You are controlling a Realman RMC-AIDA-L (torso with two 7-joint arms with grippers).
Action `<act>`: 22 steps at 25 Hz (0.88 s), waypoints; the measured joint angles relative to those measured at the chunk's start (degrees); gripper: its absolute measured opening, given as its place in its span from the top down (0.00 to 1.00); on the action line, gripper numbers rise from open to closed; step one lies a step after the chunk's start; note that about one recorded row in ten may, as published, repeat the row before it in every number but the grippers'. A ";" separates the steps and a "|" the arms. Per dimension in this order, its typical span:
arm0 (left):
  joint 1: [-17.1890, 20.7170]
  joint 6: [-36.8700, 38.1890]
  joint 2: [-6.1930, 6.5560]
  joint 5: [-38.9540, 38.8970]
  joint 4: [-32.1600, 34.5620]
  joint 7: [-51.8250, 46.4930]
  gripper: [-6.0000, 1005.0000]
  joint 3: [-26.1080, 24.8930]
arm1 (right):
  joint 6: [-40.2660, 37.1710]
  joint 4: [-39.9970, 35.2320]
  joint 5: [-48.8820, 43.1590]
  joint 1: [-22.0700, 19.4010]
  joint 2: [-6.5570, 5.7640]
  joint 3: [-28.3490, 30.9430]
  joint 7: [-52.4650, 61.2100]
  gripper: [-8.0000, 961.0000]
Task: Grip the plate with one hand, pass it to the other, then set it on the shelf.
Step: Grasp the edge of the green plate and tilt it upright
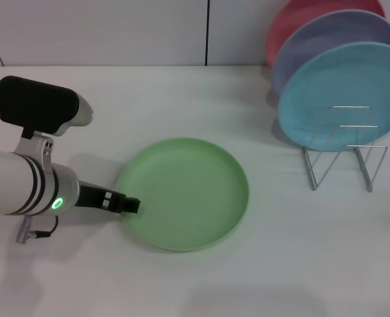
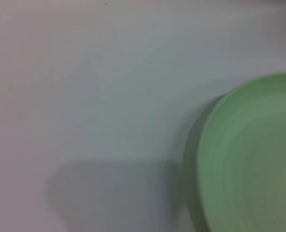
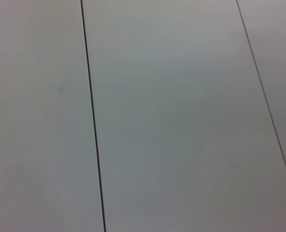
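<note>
A: Why is the left gripper [image 1: 130, 205] down so low at the edge of the green plate [image 1: 185, 193]?

B: To catch the rim, I'd judge; the plate lies flat on the white table [image 1: 181, 99]. Whether the jaws are open or closed, I cannot tell.

A: And the rack [image 1: 343, 155]?

B: Well apart, to the right, with a blue plate [image 1: 346, 92] standing in it. The right gripper isn't visible.

A: The plate itself?

B: Round, pale green, matte, shallow rim.
</note>
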 joint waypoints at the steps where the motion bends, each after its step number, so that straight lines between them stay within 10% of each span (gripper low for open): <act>1: -0.16 0.00 -0.02 -0.02 0.01 -0.13 0.19 0.03 | 0.00 -0.01 0.00 0.00 0.00 0.00 0.00 0.12; 13: -2.54 -0.17 0.00 0.29 2.10 -2.08 0.21 1.05 | 0.38 -0.37 0.04 0.18 -0.03 0.00 0.00 0.12; 22: -3.33 -0.24 0.07 0.37 2.37 -2.84 0.44 0.96 | 0.43 -0.70 0.04 0.26 -0.15 0.00 0.00 0.13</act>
